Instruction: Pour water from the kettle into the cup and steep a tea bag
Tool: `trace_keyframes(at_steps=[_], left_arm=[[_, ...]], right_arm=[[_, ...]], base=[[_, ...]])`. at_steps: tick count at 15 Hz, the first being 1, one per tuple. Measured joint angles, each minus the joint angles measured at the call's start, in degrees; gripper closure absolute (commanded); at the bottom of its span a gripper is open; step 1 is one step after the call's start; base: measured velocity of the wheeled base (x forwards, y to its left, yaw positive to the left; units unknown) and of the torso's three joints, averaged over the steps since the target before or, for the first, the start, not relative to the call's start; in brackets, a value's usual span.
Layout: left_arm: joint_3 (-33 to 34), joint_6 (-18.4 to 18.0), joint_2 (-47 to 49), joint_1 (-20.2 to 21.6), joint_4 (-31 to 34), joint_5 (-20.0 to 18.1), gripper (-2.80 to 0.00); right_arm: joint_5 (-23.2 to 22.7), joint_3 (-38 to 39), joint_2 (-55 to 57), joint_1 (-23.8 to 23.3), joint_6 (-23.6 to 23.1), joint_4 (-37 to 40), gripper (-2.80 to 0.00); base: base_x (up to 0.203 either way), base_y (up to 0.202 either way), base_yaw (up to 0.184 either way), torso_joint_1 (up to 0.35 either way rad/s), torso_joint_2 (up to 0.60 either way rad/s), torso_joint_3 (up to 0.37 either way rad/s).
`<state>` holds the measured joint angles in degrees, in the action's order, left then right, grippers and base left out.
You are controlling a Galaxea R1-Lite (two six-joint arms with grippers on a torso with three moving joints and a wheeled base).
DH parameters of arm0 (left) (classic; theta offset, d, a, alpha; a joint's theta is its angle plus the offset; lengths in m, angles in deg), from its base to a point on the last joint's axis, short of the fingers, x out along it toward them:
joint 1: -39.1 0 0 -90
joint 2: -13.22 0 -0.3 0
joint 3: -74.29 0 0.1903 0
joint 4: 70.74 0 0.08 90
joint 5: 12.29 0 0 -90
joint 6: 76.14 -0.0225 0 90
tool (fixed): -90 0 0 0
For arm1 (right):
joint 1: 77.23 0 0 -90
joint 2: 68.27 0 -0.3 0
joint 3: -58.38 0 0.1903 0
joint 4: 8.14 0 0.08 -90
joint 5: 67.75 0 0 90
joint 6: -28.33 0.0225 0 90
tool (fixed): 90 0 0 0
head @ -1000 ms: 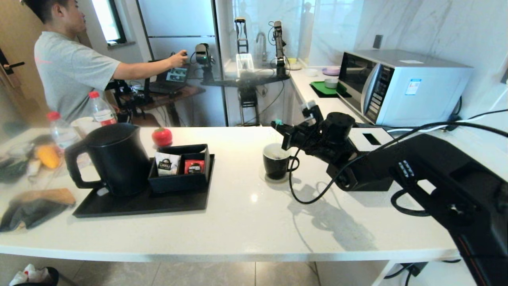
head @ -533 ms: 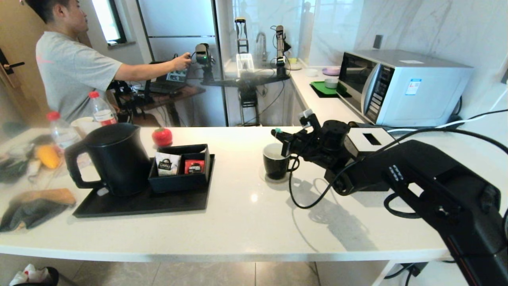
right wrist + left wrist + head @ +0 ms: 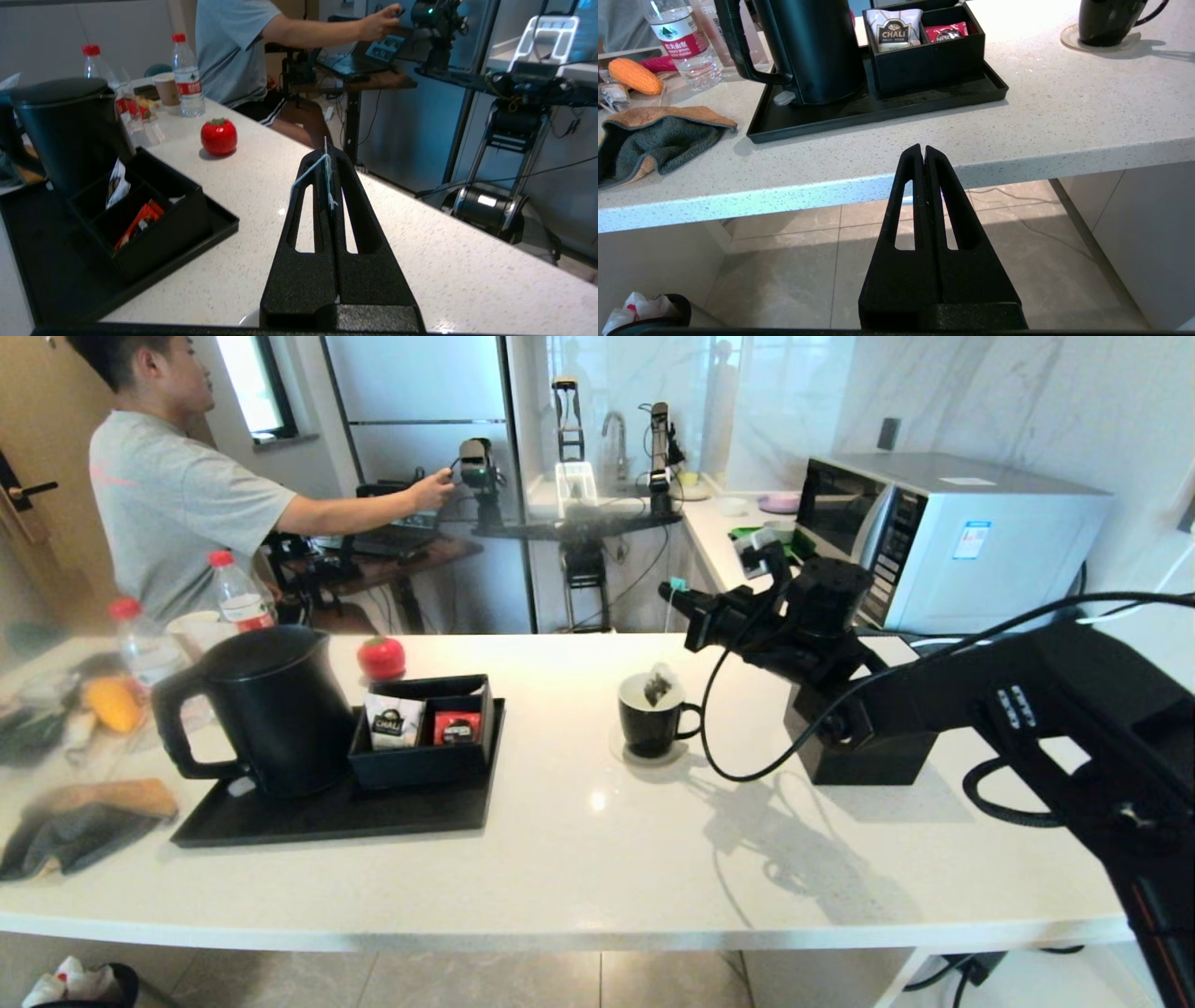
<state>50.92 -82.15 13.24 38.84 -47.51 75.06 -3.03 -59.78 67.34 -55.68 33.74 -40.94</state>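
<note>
The black kettle [image 3: 252, 709] stands at the left end of a black tray [image 3: 327, 817], also seen in the left wrist view [image 3: 808, 46]. The black cup [image 3: 651, 719] sits on a coaster mid-counter. My right gripper [image 3: 674, 590] hovers above the cup, shut on a thin white string [image 3: 308, 173]. The tea bag [image 3: 657, 687] dangles from that string at the level of the cup's rim. My left gripper [image 3: 923, 150] is parked shut below the counter's front edge, holding nothing.
A black box [image 3: 425, 733] on the tray holds a white CHALI sachet and a red sachet. A red tomato-shaped item [image 3: 381, 656], water bottles [image 3: 241, 593] and a cloth [image 3: 84, 821] lie to the left. A microwave [image 3: 943, 537] stands behind my right arm. A person sits at the far left.
My right gripper dipped toward the cup, then rose and moved slightly right. The tea bag, down inside the cup before, now hangs at its rim. The left arm stayed put.
</note>
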Motion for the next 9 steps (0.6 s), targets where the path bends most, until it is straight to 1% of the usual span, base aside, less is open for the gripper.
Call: trace_keyframes(at_steps=[5, 9], left_arm=[[0.0, 0.0, 0.0, 0.0, 0.0, 0.0, 0.0], [0.0, 0.0, 0.0, 0.0, 0.0, 0.0, 0.0]], right_arm=[[0.0, -4.5, -1.9, 0.1, 0.0, 4.2, 0.0], [0.0, -5.2, -1.9, 0.0, 0.0, 4.2, 0.0]], base=[[0.0, 0.0, 0.0, 0.0, 0.0, 0.0], [0.0, 0.0, 0.0, 0.0, 0.0, 0.0]])
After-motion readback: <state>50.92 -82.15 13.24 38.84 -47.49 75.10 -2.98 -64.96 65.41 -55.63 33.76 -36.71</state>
